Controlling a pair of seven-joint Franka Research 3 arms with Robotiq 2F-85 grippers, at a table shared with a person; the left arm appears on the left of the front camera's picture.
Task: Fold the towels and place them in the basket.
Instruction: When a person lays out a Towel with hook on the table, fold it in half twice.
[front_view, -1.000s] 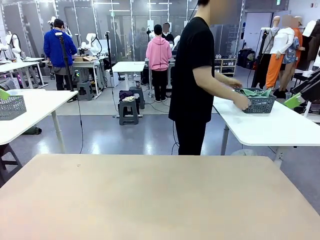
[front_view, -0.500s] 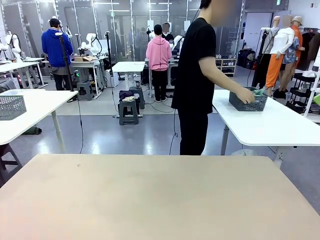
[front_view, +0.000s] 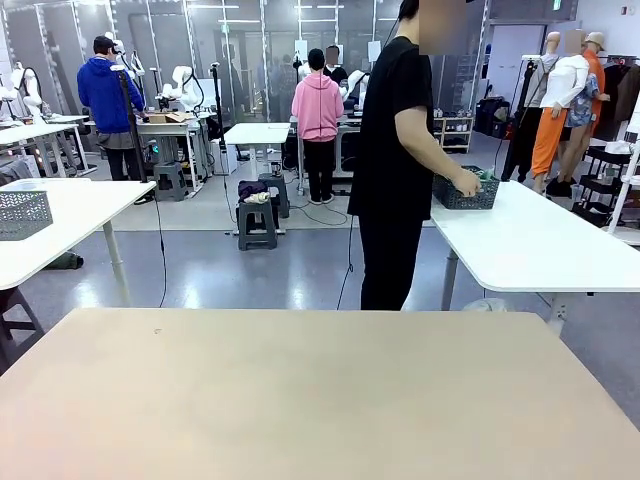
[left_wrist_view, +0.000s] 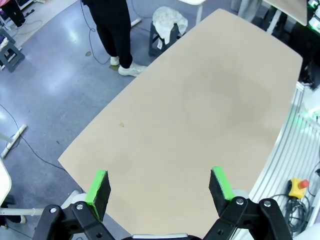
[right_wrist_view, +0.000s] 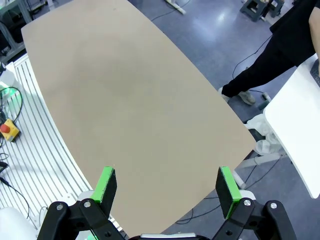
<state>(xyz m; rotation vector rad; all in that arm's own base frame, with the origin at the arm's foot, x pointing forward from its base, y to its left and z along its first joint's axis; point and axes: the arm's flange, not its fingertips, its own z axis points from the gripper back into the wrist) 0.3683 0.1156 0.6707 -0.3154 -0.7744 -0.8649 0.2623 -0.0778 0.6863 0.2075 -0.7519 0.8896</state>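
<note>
Far off, person's hand (front_view: 466, 184) on basket (front_view: 482, 197) at white table (front_view: 530, 245).

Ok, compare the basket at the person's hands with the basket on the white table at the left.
The person's basket is dark grey; the left basket is lighter grey. The person's hand rests on the dark one; nobody touches the left one. Green cloth shows in the dark one; nothing shows above the left one's rim. Both are low and rectangular, one on the right white table, one on the left white table.

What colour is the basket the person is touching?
The basket is dark grey, clearest in the front view.
</note>
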